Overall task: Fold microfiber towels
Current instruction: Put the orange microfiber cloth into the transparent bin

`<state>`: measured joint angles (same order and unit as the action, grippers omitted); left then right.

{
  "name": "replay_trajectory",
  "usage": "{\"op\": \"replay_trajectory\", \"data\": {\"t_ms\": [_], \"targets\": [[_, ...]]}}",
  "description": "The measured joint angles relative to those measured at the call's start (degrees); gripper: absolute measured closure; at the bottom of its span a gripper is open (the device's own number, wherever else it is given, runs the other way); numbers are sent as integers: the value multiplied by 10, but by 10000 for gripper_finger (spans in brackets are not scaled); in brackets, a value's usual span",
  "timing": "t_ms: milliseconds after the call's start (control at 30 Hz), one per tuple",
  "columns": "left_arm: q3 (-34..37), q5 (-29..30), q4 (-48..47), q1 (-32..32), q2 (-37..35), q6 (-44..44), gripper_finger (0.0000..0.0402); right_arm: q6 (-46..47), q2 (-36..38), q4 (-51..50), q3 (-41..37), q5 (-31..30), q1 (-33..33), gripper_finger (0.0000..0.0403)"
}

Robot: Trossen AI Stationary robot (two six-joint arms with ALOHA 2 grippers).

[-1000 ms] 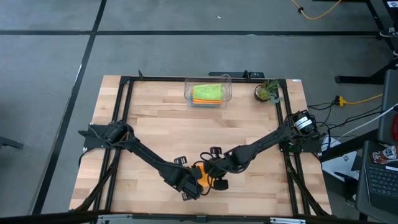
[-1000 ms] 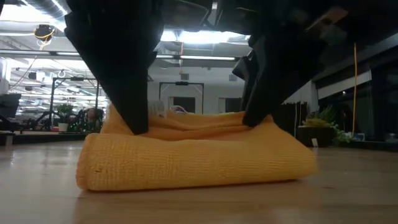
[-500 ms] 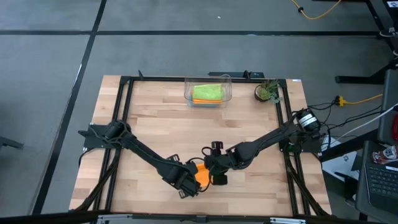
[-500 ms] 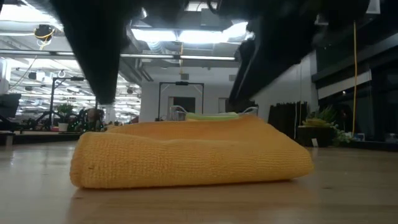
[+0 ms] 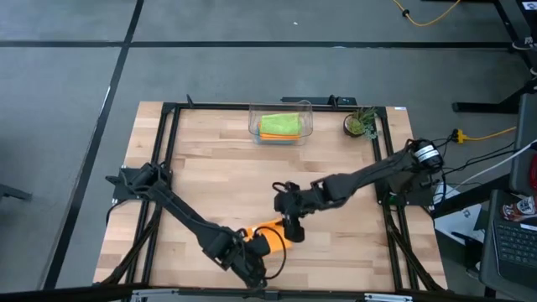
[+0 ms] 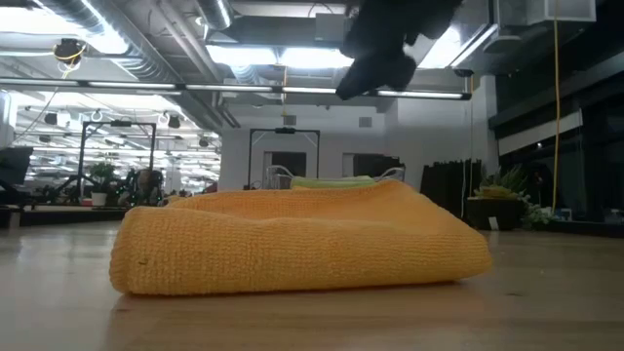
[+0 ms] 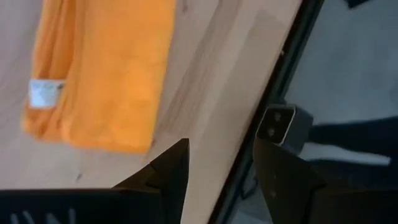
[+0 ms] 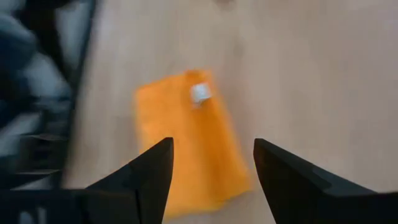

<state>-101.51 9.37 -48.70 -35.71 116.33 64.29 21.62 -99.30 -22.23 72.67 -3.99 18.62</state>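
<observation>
Both sets of jaws stand apart, holding nothing. My left gripper (image 5: 252, 270) sits at the table's near edge, just beside the orange towel (image 5: 268, 236); my right gripper (image 5: 291, 225) hangs above the towel's far side, lifted clear of it. In the left wrist view the towel (image 7: 99, 68) lies flat, folded into a thick pad, with its small white tag (image 7: 42, 93) near one corner. The low view shows rounded, plush folds (image 6: 292, 249). My read: light, soft, floppy, grippy rather than slick, nothing fragile. It will sag and unfold if pinched by one layer, so I'd take the whole stack at an edge or at two corners. More folded towels, lime green on top (image 5: 279, 124), sit in the clear bin (image 5: 307, 109) at the far side.
</observation>
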Motion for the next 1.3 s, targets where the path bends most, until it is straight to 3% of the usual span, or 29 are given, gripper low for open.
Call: {"op": "replay_trajectory", "data": {"t_ms": [133,400,800,1100,1300], "targets": [[41,63,41,-10,0,-4,231,21,-13,4,0,170,-44,179],[127,77,73,-17,0,-14,231,-70,-70,42,0,277,-88,174],[164,88,121,-9,1,-34,231,-82,-158,134,0,294,-91,91],[168,92,125,10,5,-35,231,-40,-211,160,1,313,-91,86],[211,68,134,13,7,-35,231,-41,-233,172,3,341,-80,86]]}}
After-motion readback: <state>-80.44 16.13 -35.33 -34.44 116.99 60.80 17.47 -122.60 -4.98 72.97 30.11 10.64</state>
